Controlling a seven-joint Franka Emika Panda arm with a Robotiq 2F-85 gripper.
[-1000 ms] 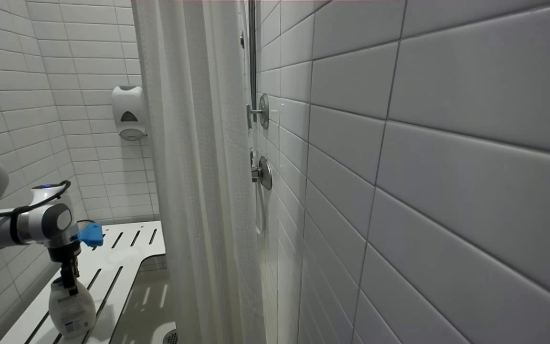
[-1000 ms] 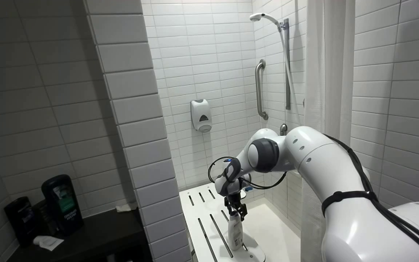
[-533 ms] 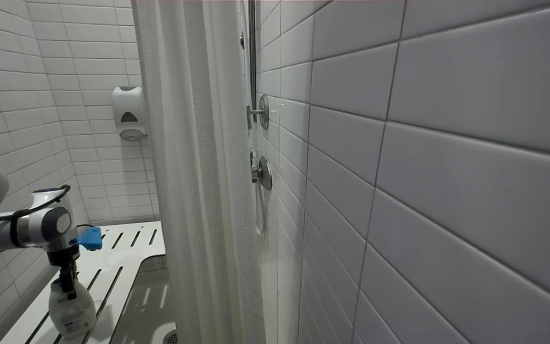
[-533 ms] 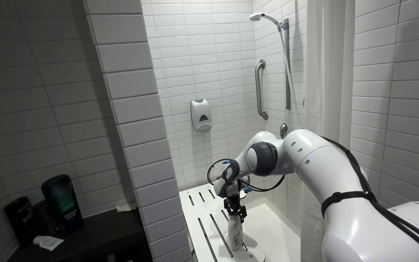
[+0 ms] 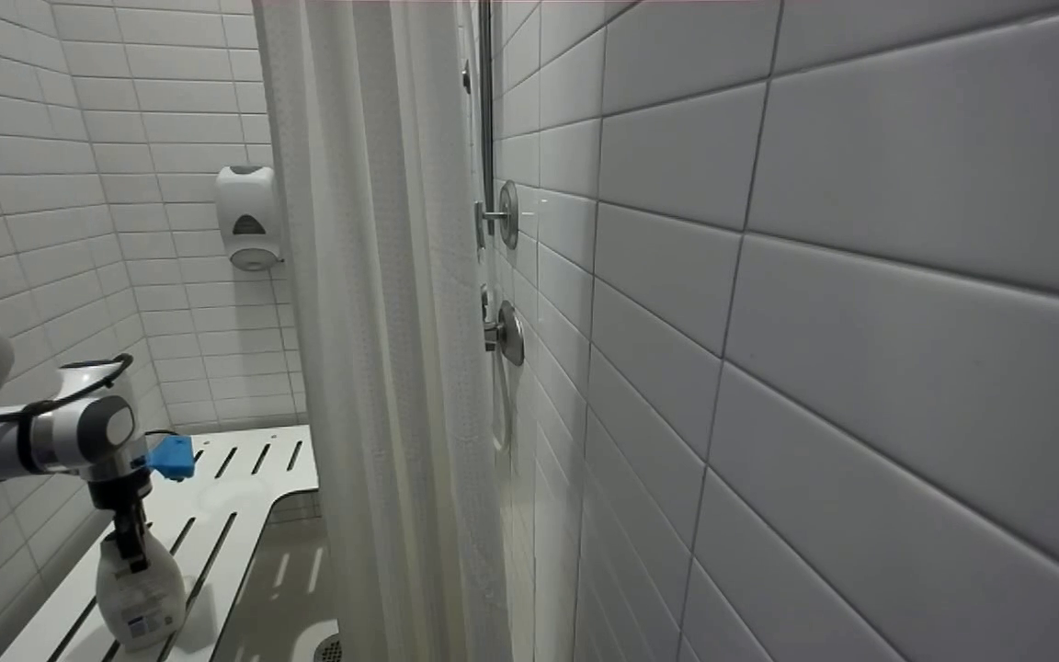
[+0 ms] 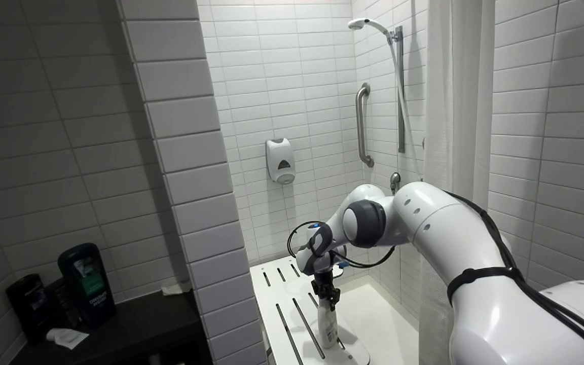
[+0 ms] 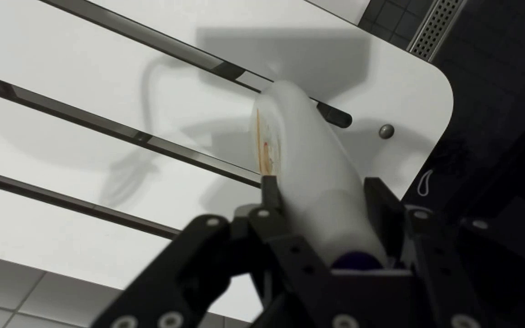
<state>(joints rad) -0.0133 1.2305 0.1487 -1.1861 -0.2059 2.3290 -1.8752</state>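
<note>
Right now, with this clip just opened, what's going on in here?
A robot arm has its jaws around the upper part of a white bottle; in the wrist view they look closed against both its sides. The bottle stands on a slatted white bench, not lifted off it. A pale curtain hangs beside the bench, and a soap-type dispenser is mounted on the tiled wall beyond.

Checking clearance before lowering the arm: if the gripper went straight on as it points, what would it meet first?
Probably the white bottle, whose wider body lies below the gripper, which points down around its upper part; then the slatted bench. Exact depth is unclear.
</note>
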